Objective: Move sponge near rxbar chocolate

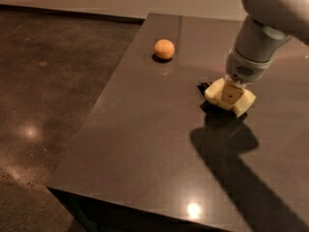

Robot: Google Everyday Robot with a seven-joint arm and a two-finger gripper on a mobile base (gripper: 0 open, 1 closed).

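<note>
The pale yellow sponge (pixel 214 94) is at the right of the dark table (pixel 145 134), just above or on its top. My gripper (pixel 231 98) comes down from the upper right and is starting to open around the sponge, with one finger (pixel 232 94) showing across its middle. Only a small black end of the rxbar chocolate (pixel 203 86) shows at the sponge's left far side. The rest of the bar is hidden behind the sponge and gripper.
A round orange ball (pixel 164 49) sits toward the table's far left. The table's left edge (pixel 99 115) drops to a dark shiny floor (pixel 43 105). The arm's shadow (pixel 227 144) falls on the table in front of the sponge.
</note>
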